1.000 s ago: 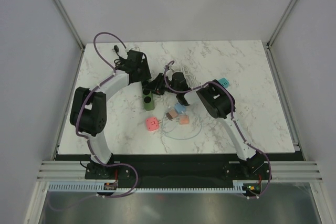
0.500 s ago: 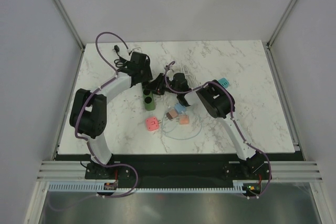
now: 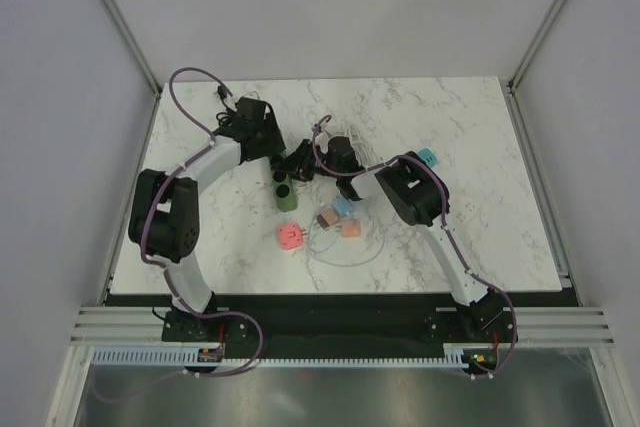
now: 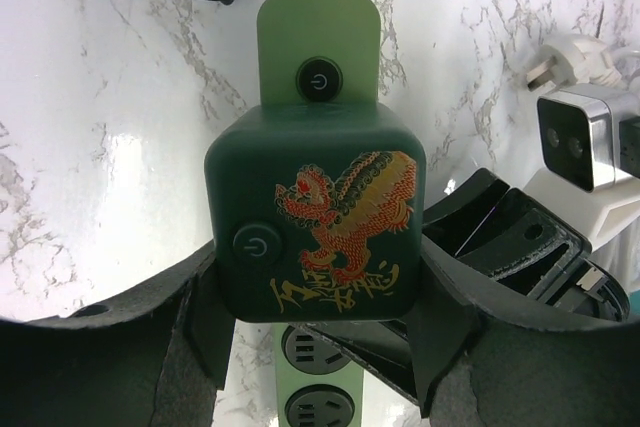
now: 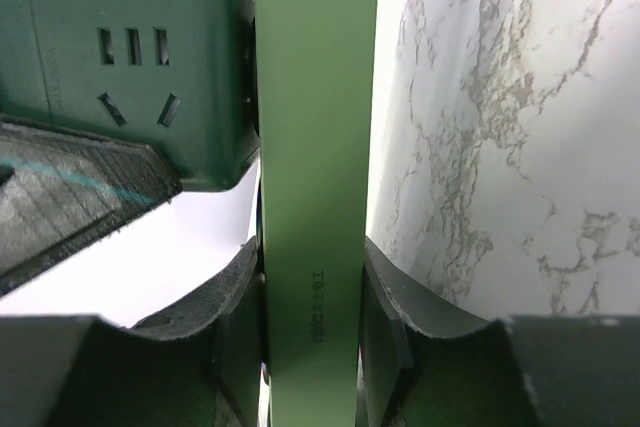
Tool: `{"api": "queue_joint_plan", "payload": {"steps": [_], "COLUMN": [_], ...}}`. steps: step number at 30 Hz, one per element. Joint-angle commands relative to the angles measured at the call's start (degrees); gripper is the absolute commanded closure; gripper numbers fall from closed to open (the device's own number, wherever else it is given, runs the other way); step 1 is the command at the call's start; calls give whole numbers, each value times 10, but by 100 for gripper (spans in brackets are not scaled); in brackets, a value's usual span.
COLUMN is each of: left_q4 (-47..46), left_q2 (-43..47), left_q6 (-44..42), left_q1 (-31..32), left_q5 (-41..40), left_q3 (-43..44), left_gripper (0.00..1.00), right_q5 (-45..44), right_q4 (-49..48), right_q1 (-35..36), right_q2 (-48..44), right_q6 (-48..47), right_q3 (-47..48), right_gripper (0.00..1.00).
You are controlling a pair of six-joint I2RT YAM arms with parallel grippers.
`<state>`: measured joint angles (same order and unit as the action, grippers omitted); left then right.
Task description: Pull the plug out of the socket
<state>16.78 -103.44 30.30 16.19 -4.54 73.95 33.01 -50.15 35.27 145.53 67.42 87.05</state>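
The plug (image 4: 315, 222) is a dark green cube adapter with a red and gold dragon print. It sits against the light green power strip (image 4: 318, 37), just below the strip's power button. My left gripper (image 4: 318, 307) is shut on the cube's two sides. In the right wrist view the strip (image 5: 315, 147) runs edge-on between the fingers of my right gripper (image 5: 312, 317), which is shut on it. The cube (image 5: 130, 57) touches the strip's left face there. In the top view the strip (image 3: 286, 192) lies mid-table between the two grippers.
A pink cube adapter (image 3: 290, 236), a cluster of pastel adapters (image 3: 340, 217) and a thin white cable loop (image 3: 345, 252) lie in front of the strip. A teal adapter (image 3: 427, 158) lies to the right. A white plug (image 4: 570, 52) lies beside the right wrist.
My left wrist has shifted slightly left, and its purple cable loop has swung with it. The strip and the right arm stay in place.
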Motion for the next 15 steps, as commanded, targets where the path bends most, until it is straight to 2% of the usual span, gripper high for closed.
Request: {"api": "queue_joint_plan", "payload": {"steps": [1, 3, 5, 9, 10, 12, 13, 14, 15], "left_q4": [0, 2, 2, -16, -17, 0, 11, 25, 32], "left_q2": [83, 88, 88, 62, 52, 50, 58, 61, 67], "left_q6": [-40, -59, -42, 63, 70, 47, 29, -13, -35], "left_q1": [34, 53, 40, -21, -28, -19, 7, 24, 41], "left_q5": [-97, -116, -95, 77, 85, 45, 0, -87, -129], "left_q3": [29, 34, 30, 11, 9, 18, 25, 43, 50], "left_gripper": [98, 98, 98, 98, 98, 98, 98, 98, 98], "right_q5": [-95, -94, -91, -89, -89, -89, -90, -90, -90], "right_q4": [92, 90, 88, 81, 81, 81, 81, 81, 83], "right_q1": [-24, -24, -24, -24, -24, -24, -24, -23, -24], "right_q2": [22, 23, 23, 22, 22, 22, 23, 24, 25], "right_q6": [-28, -27, -26, -26, -26, -26, -24, -24, -24], "right_q3": [-9, -9, -10, -15, -14, -14, -14, -11, -10], "right_gripper": [100, 100, 100, 100, 100, 100, 100, 100, 100]}}
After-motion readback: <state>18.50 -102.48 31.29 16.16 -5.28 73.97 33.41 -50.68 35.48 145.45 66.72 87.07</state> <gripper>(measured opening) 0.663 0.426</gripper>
